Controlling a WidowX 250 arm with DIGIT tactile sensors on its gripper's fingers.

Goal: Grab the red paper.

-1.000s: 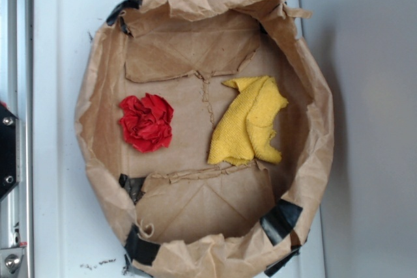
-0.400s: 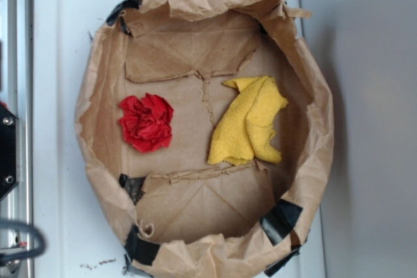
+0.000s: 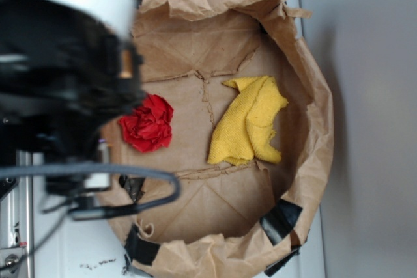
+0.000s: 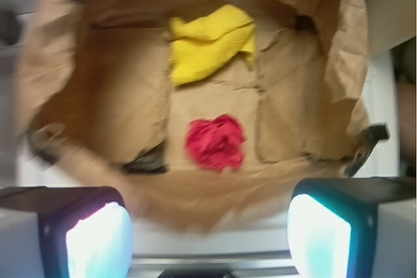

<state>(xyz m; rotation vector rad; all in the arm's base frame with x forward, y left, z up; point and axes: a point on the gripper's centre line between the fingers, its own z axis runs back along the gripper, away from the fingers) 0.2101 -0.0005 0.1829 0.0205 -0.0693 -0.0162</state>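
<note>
Red paper (image 3: 147,124) on floor of brown paper bag (image 3: 313,96), near bag's wall beside gripper (image 4: 208,226), apart from yellow cloth (image 3: 249,124); claw wide, empty, high above; risks snagging raised bag wall on descent.

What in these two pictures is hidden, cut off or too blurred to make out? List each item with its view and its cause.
1. Exterior view: the blurred arm covers the brown paper bag's left wall and the red paper's left edge.
2. Exterior view: the pincer cannot be picked out of that dark blur.
3. Wrist view: motion blur smears the red paper's folds; the bottom edge cuts off the pincer fingers.
</note>
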